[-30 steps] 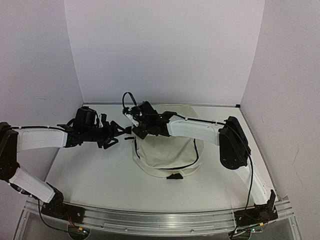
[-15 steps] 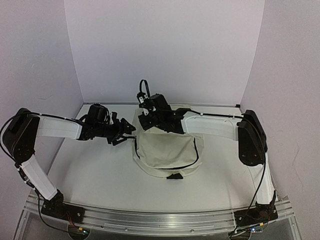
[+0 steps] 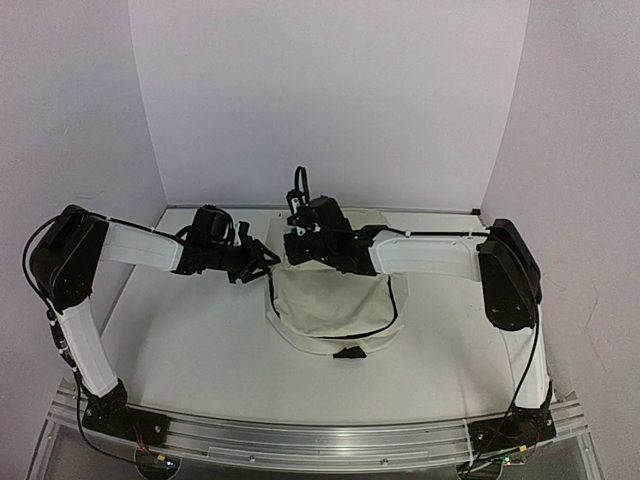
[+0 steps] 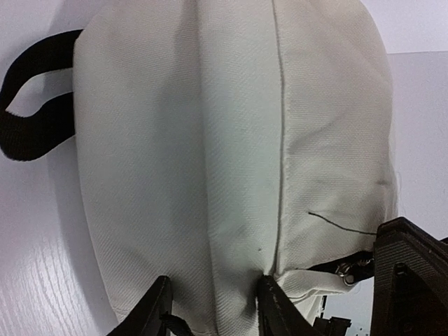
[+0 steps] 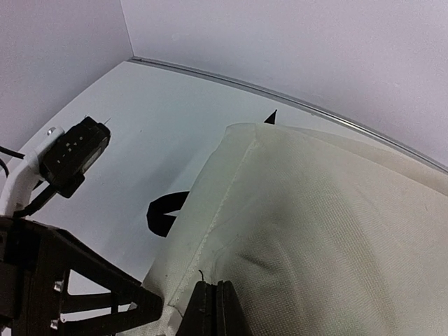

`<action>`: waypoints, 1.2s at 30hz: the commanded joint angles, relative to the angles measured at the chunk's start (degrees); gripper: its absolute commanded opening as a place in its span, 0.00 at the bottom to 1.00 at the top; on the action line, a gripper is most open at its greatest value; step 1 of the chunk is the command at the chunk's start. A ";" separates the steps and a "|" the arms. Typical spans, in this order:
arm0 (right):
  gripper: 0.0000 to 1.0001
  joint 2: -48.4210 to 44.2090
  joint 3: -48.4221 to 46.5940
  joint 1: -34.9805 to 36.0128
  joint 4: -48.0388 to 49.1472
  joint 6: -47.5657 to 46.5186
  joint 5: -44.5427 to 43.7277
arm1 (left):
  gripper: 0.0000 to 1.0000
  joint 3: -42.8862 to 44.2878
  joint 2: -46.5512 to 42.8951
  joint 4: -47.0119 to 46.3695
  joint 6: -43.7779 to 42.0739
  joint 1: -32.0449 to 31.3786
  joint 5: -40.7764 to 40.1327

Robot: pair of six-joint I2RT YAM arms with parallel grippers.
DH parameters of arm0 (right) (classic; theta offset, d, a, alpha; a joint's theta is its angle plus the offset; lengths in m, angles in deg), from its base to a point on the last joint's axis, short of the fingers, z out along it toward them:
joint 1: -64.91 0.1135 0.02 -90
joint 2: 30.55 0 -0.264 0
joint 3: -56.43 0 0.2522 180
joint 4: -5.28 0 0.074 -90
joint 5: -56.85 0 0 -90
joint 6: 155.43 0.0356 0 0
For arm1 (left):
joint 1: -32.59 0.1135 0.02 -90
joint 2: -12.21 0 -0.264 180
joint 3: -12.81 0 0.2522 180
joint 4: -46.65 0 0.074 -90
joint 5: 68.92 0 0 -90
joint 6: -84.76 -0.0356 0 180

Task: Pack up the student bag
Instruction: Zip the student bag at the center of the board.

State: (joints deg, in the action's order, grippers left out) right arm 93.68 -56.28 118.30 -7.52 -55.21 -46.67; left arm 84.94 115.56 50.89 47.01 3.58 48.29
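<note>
View from above: the student bag [image 3: 335,310], a large cream fabric backpack with black straps and black zipper lines, lies on the white table [image 3: 180,340] slightly right of centre, its black zip line running unbroken across the front panel. Both arms reach to its far-left corner. The left gripper [image 3: 262,262] is at the bag's edge and the right gripper [image 3: 292,250] is just beside it, over the bag's upper rim.

Left wrist view: two black fingers [image 4: 159,311] stand partly apart astride a raised fold of cream fabric, which fills the gap between them. Whether the fold is pinched firm cannot be told. A black strap loop [image 4: 28,105] lies on the table beside the bag on the left, and small metal zip pulls [image 4: 348,269] show low on the right.

Right wrist view: the fingers [image 5: 225,308] are closed flat together at the bag's seam, apparently nipping a thin pinch of cloth there.

Step in hand (a judgement): securing the bag by its corner before opening it; nothing to pack is in view. The next move calls for a sure hold from the left gripper, then a draw on the zip pulls with the fabric kept taut.
</note>
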 commanded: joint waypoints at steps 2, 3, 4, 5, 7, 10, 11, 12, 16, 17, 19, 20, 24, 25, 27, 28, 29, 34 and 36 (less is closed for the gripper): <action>0.00 -5.55 1.81 -0.13 4.36 3.08 0.97 | 0.25 3.82 2.54 -2.26 -1.35 -0.84 1.12; 0.00 -5.92 2.51 -0.13 4.73 3.44 0.24 | 0.19 3.60 2.49 -2.29 -1.24 -0.86 0.99; 0.00 -6.62 3.20 -0.09 5.15 3.72 -0.95 | 0.13 3.31 2.21 -2.23 -1.23 -0.87 0.63; 0.00 -7.26 3.87 -0.06 5.65 3.98 -2.19 | 0.09 2.99 1.89 -2.12 -1.26 -0.87 -0.02; 0.00 -8.49 5.40 -0.07 6.25 4.36 -5.27 | 0.02 1.99 0.68 -1.81 -1.39 -0.90 -1.35; 0.00 -10.43 7.29 -0.18 7.04 4.84 -10.91 | 0.00 0.72 -0.96 -1.55 -1.59 -0.87 -3.55; 0.00 -10.84 7.94 -0.13 7.20 5.01 -12.45 | 0.00 0.32 -1.52 -1.48 -1.64 -0.87 -4.11; 0.00 -11.27 8.50 -0.10 7.30 5.29 -14.02 | 0.00 0.02 -1.97 -1.32 -1.72 -0.87 -4.72; 0.00 -13.25 10.91 -0.94 7.36 7.93 -16.40 | 0.00 -1.00 -3.67 0.24 -2.10 -0.74 -6.99; 0.00 -13.72 11.66 -1.53 7.39 9.14 -15.70 | 0.00 -1.25 -4.03 0.58 -2.27 -0.73 -7.40; 0.00 -15.10 12.87 -2.90 7.44 10.91 -14.28 | 0.00 -1.69 -4.56 1.34 -2.43 -0.49 -7.97; 0.00 -15.73 13.63 -3.36 7.60 11.53 -13.87 | 0.00 -1.93 -4.89 1.52 -2.49 -0.37 -8.22; 0.00 -18.20 16.21 -4.79 8.86 12.39 -12.00 | 0.00 -2.91 -5.99 2.11 -2.62 0.02 -9.34; 0.00 -18.63 16.70 -5.25 8.98 12.58 -11.60 | 0.00 -3.04 -6.14 2.34 -2.70 0.14 -9.59; 0.00 -19.57 17.64 -6.36 9.18 13.01 -10.71 | 0.00 -3.17 -6.39 2.75 -2.93 0.38 -9.98; 0.00 -19.90 18.11 -6.86 9.25 13.20 -10.46 | 0.00 -3.25 -6.59 2.86 -2.99 0.50 -10.08; 0.00 -20.20 18.53 -7.39 9.29 13.39 -10.23 | 0.00 -3.32 -6.78 2.98 -3.04 0.61 -10.20; 0.00 -21.28 21.51 -10.18 9.43 15.19 -8.70 | 0.00 -3.89 -8.11 3.73 -3.46 1.25 -11.10; 0.00 -21.81 23.12 -11.03 9.50 15.79 -8.59 | 0.00 -4.44 -8.62 3.92 -3.55 1.69 -11.36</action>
State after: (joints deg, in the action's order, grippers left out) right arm 77.04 -35.06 110.85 -1.66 -41.39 -51.85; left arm 82.12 110.73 51.10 45.34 2.11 42.87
